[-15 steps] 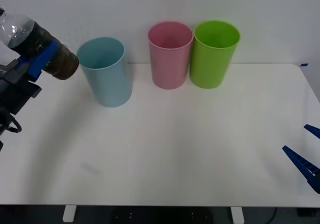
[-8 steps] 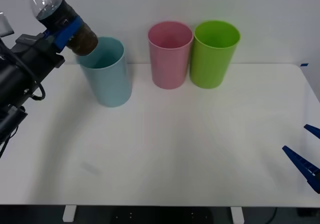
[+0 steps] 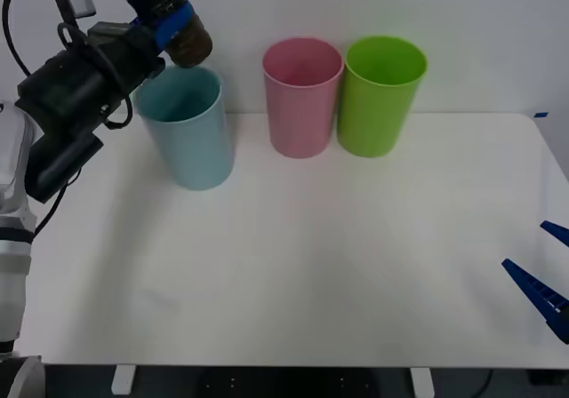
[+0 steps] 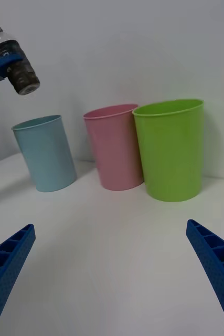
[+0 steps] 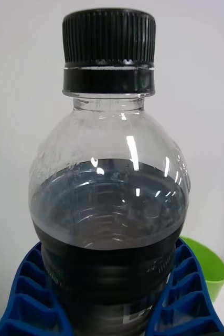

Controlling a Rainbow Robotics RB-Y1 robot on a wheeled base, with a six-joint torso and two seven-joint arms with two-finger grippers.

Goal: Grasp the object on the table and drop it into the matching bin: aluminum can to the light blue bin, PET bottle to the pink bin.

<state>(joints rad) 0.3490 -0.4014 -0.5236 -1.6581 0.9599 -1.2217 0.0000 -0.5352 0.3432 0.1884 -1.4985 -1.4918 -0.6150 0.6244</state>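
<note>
PET bottle (image 3: 166, 16) sits at the upper left of the front frame, clamped between the blue fingers of the left gripper (image 3: 171, 23), tilted above the light blue bin (image 3: 185, 128). Right of it stands the pink bin (image 3: 302, 98). The right gripper (image 3: 544, 278) waits spread open at the lower right, over the table (image 3: 338, 256).

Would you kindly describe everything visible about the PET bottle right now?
The PET bottle is small and clear plastic, with a ribbed black screw cap, a dark label band and dark brown liquid filling it to about the shoulder. The left tool grips it around the label, holding it tilted in the air above the light blue bin, touching nothing else.
</note>
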